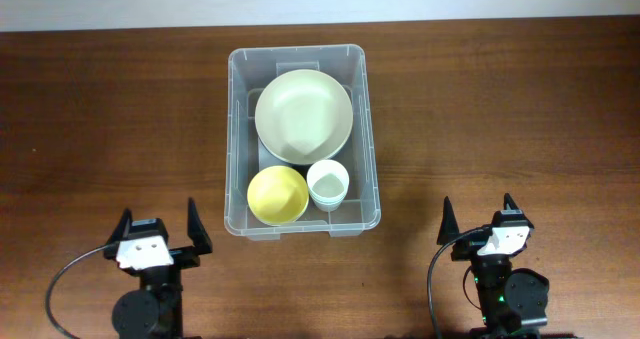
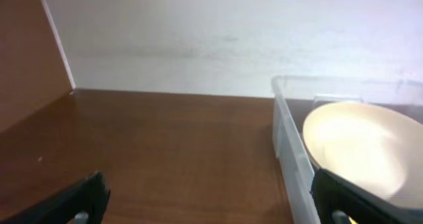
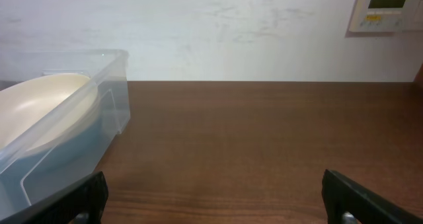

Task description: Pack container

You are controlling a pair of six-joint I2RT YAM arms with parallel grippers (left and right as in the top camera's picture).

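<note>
Item one, the container point(image 1: 236, 149): a clear plastic tub with rounded corners, standing on the dark wooden table point(image 1: 500, 109) at its middle, long side running away from your arms, near the far edge. You will find three pieces inside it. A large pale cream bowl point(image 1: 303, 116) fills the far half; from the wrist views it leans tilted against the tub wall. A yellow bowl point(image 1: 277, 195) sits in the near left corner, and a small white cup point(image 1: 328, 184) sits just beside it on the right, close under the large bowl's rim. Item two, your left gripper point(image 1: 160, 219): parked at the near edge, left of the tub and apart from it, fingers spread wide and holding nothing. Its own camera shows the tub wall point(image 2: 287, 151) and the cream bowl point(image 2: 357, 148) off to the right. Item three, your right gripper point(image 1: 478, 214): parked at the near edge on the tub's right, well apart from it, fingers likewise spread and empty. Its camera shows the tub's corner point(image 3: 112, 92) at left and a white wall panel point(image 3: 386, 6) with a small display at upper right.
</note>
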